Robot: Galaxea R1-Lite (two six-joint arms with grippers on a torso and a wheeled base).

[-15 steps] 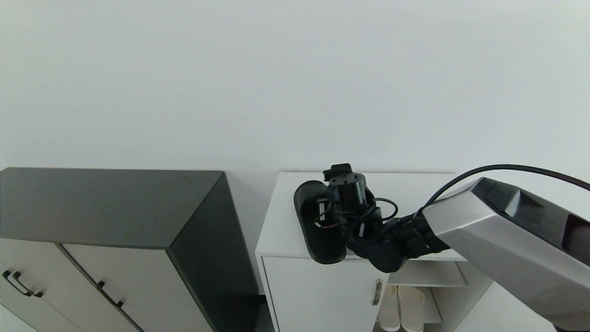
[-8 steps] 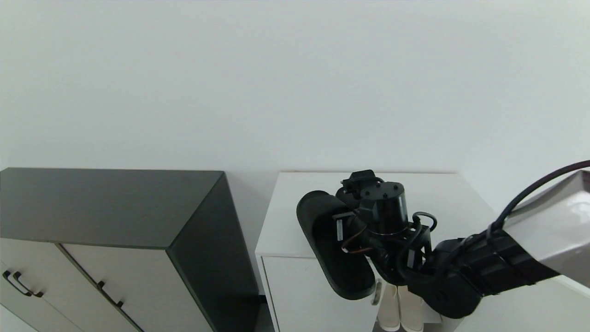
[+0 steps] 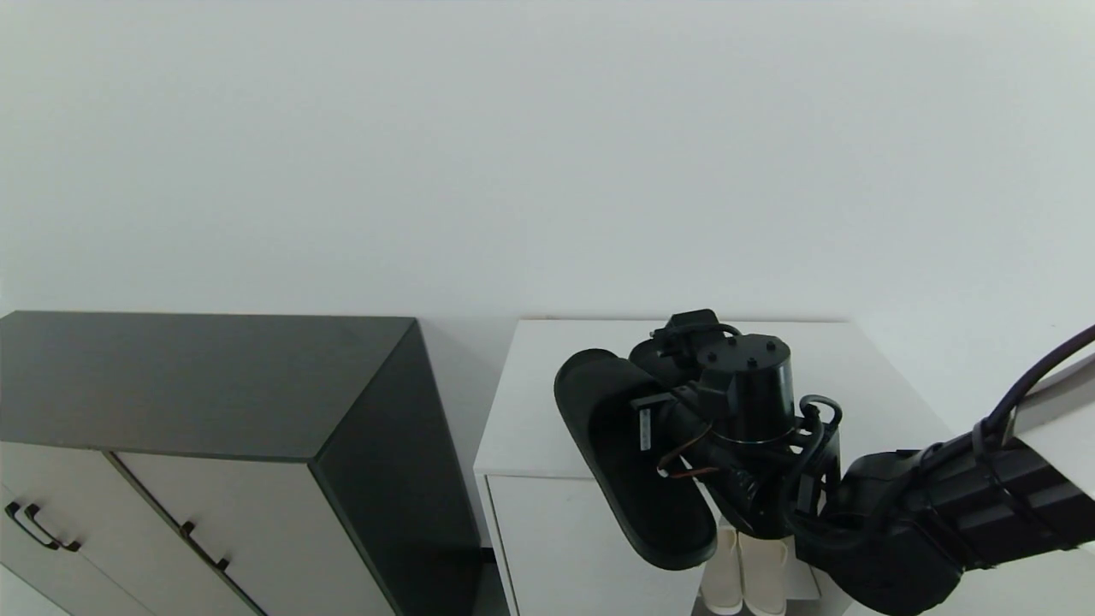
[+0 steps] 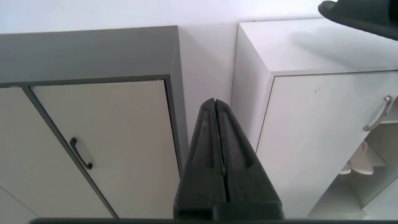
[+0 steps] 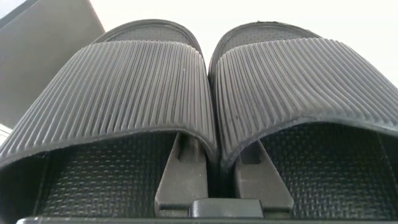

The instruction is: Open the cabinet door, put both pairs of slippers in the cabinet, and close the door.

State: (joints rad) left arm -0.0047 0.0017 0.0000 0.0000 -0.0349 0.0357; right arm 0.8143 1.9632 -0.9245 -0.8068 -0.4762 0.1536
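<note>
A pair of black slippers (image 3: pixel 633 466) hangs in the air over the front edge of the white cabinet (image 3: pixel 530 411), soles tilted. My right gripper (image 3: pixel 663 428) is shut on them. In the right wrist view its fingers (image 5: pixel 180 180) reach under the ribbed straps of the black slippers (image 5: pixel 149 93) and pinch the two inner walls together. A pair of white slippers (image 3: pixel 742 573) stands on a lower shelf behind the cabinet's open right side. My left gripper (image 4: pixel 216 106) is shut and holds nothing, low in front of the gap between the two cabinets.
A dark-topped cabinet (image 3: pixel 197 376) with pale doors and black handles stands left of the white one. The white cabinet's left door (image 4: pixel 311 112) is closed, with a metal handle (image 4: pixel 379 113). A plain wall rises behind both.
My right arm has lifted the black slippers off the white cabinet's top and drawn them forward, past its front edge. The left arm has not visibly moved.
</note>
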